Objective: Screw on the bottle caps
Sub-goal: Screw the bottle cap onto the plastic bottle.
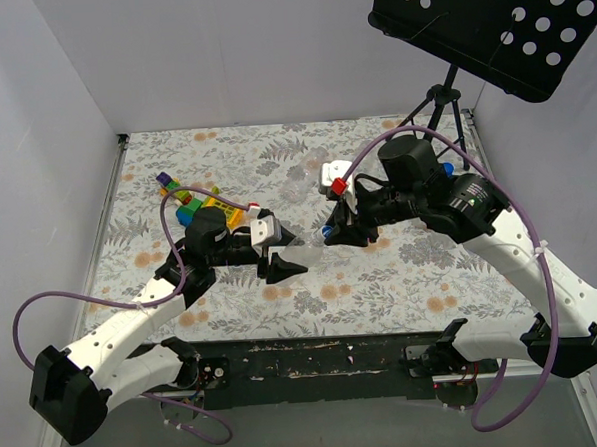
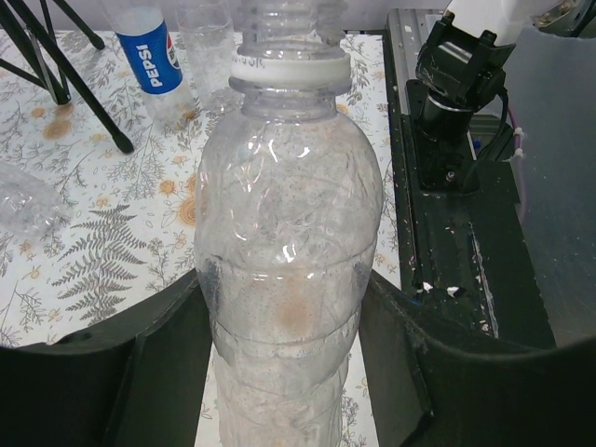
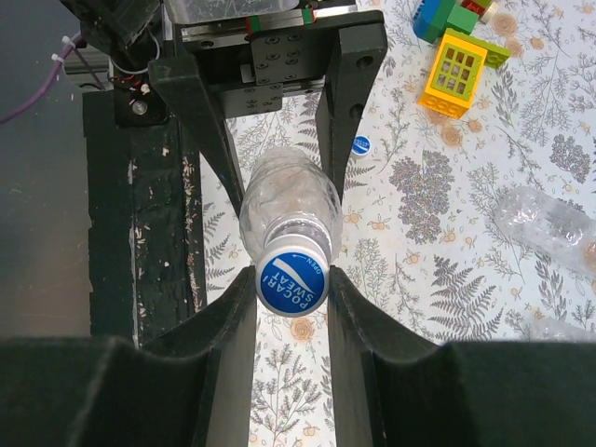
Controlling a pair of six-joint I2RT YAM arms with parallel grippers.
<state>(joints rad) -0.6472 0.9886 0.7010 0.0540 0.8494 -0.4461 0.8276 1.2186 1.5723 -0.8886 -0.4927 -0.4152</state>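
Note:
A clear plastic bottle (image 2: pixel 284 233) is held roughly upright between the two arms, its body clamped in my left gripper (image 2: pixel 284 363), which is shut on it. In the right wrist view the same bottle (image 3: pixel 287 205) points its neck at the camera. A blue-and-white bottle cap (image 3: pixel 291 283) sits on that neck. My right gripper (image 3: pixel 291 289) is shut on the cap, one finger touching each side. From above, the left gripper (image 1: pixel 280 256) and right gripper (image 1: pixel 331 232) face each other over the table's middle, with the cap (image 1: pixel 328 228) between the right fingers.
A Pepsi-labelled bottle (image 2: pixel 154 60) and another clear bottle (image 2: pixel 207 42) stand beyond, beside black tripod legs (image 2: pixel 56 65). A loose blue cap (image 3: pixel 361 145), toy blocks (image 3: pixel 453 70) and a crumpled clear bottle (image 3: pixel 549 228) lie on the floral cloth. A music stand (image 1: pixel 488 18) overhangs the back right.

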